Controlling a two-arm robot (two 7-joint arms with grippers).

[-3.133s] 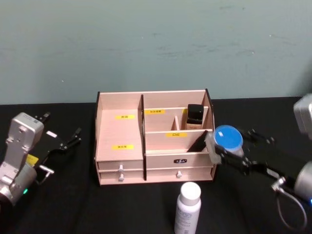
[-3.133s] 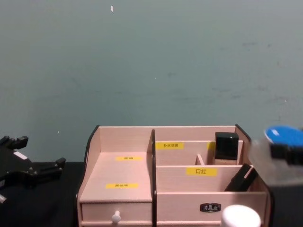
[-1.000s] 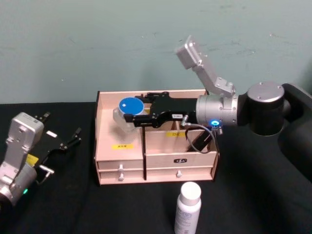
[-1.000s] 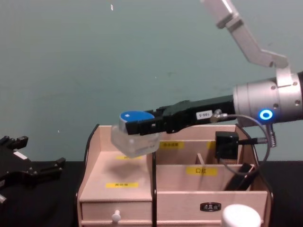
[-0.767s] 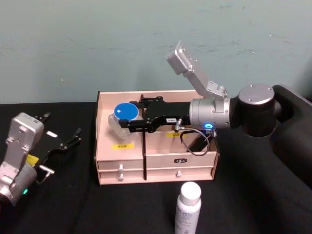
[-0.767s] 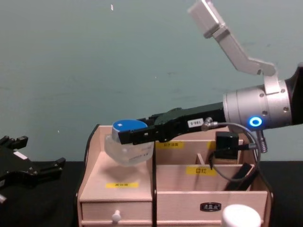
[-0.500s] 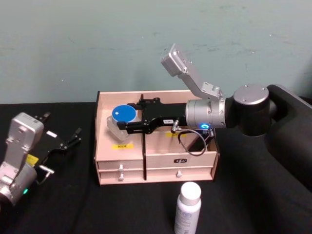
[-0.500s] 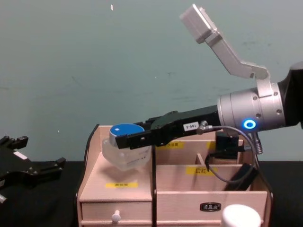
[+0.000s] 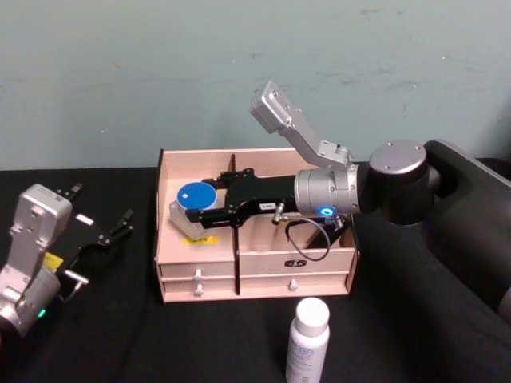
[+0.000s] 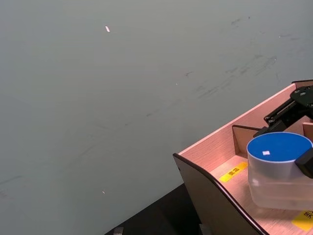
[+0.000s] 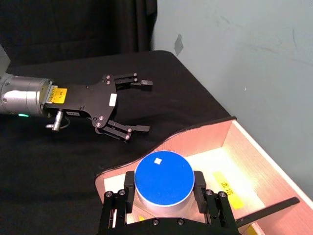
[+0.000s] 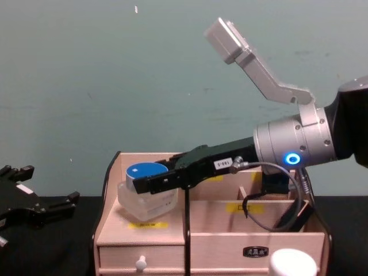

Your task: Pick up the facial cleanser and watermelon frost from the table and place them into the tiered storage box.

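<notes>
My right jaws clamp the clear blue-lidded plastic jar (image 9: 194, 201) low inside the left compartment of the pale-pink wooden tiered storage box (image 9: 263, 262) so it can settle there, while my left jaws hang open over the black counter (image 9: 160, 343).

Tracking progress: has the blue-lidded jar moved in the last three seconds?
Yes. The jar went left, from the right end of the organiser to its left compartment, held by the right gripper.

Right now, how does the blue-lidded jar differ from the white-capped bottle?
The blue-lidded jar is squat and clear-bodied; the white-capped bottle is tall and white. The jar is gripped by the right end effector over the tiered storage box's left compartment; the bottle stands free on the table. Both are closed.
</notes>
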